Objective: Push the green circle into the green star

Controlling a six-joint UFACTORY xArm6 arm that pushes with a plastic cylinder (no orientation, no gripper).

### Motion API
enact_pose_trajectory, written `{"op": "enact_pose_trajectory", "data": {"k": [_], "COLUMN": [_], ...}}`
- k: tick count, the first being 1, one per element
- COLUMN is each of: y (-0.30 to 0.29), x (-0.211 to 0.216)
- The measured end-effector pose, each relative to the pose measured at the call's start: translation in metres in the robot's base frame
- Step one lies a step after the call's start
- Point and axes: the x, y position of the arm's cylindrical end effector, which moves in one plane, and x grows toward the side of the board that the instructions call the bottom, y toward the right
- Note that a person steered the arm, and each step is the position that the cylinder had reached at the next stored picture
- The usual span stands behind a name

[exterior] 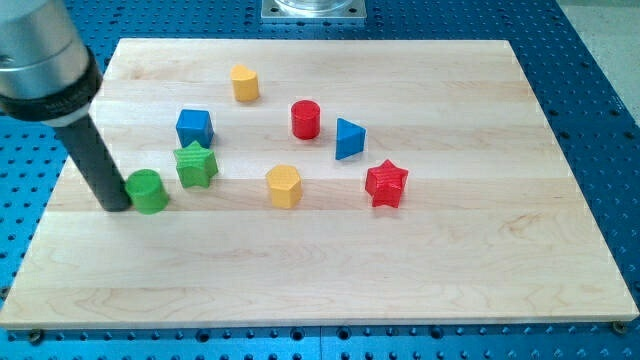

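The green circle point(148, 191) sits on the wooden board at the view's left. The green star point(196, 165) lies just to its upper right, a small gap between them. My tip point(116, 205) rests on the board right against the green circle's left side, opposite the star. The rod rises up to the view's top left.
A blue cube point(194, 127) stands just above the green star. A yellow block point(245, 83) is near the top, a red cylinder point(305, 119), a blue triangle point(348, 138), a yellow hexagon point(284, 186) and a red star point(386, 184) lie to the right. The board's left edge point(60, 190) is close.
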Motion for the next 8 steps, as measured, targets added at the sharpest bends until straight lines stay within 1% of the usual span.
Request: {"op": "enact_pose_trajectory", "data": {"k": [1,2,3,4,5,6,7,8], "y": [0.004,0.000,-0.016,-0.013,0.001,0.018,0.043,0.049], "x": [0.002,0.029,0.005,0.006,0.014,0.008,0.011,0.027]}}
